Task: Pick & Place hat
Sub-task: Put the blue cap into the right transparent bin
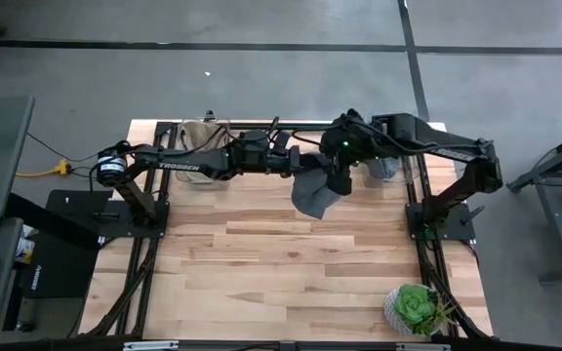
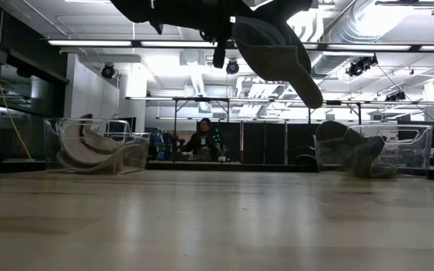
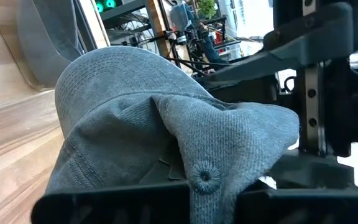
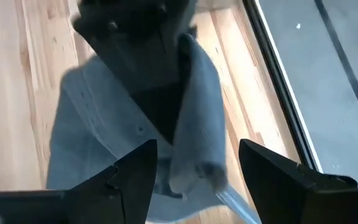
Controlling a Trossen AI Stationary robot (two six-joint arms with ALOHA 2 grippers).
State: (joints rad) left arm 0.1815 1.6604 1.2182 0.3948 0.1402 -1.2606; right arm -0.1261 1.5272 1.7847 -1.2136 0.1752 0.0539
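Grey hat (image 1: 314, 193) hangs in the air above the far middle of the tabletop (image 1: 291, 273), clear of the wood. Left gripper (image 1: 305, 164) is clamped shut on its crumpled crown. Right gripper (image 4: 194, 163) sits just beside it, fingers spread wide with hat fabric between them, not pinching. Clear bins (image 2: 100, 147) at both far corners hold more hats.

**Hat aloft at rear centre of worktop**

Hung above the worktop (image 1: 261, 263) toward twelve o'clock: hat (image 1: 313, 193), pinched by the left gripper (image 1: 299, 162) reaching from nine o'clock. Just beside it at three o'clock: right gripper (image 1: 340, 181), spread either side of the cloth. Left bin (image 1: 199, 139) at eleven o'clock, right bin (image 1: 383, 168) at one o'clock. Plant (image 1: 416, 308) at five o'clock.
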